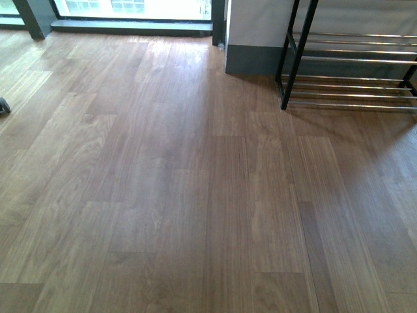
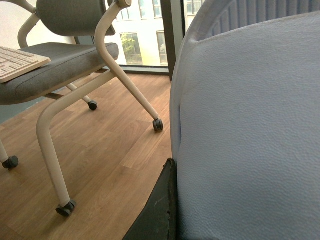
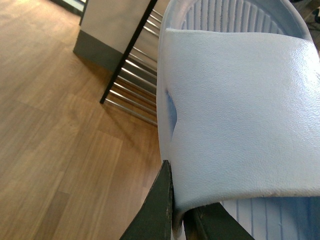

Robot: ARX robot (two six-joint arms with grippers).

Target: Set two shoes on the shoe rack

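Note:
The shoes in hand are light blue slippers, not in the front view. One slipper (image 2: 250,135) fills the left wrist view, and my left gripper (image 2: 176,200) is shut on its side edge; only one dark finger (image 2: 162,205) shows. The other slipper (image 3: 240,115) fills the right wrist view, held above the floor, with my right gripper (image 3: 177,220) shut on its strap edge. The shoe rack (image 1: 355,60), black frame with chrome rods, stands at the far right of the front view. It also shows behind the slipper as the shoe rack (image 3: 132,80). Neither arm appears in the front view.
A grey office chair (image 2: 65,65) on castors, with a white keyboard (image 2: 17,62) on its seat, stands beside the left arm. A white pillar with a grey skirting (image 1: 254,39) sits left of the rack. A window (image 1: 130,8) runs along the back. Wooden floor (image 1: 195,195) lies ahead.

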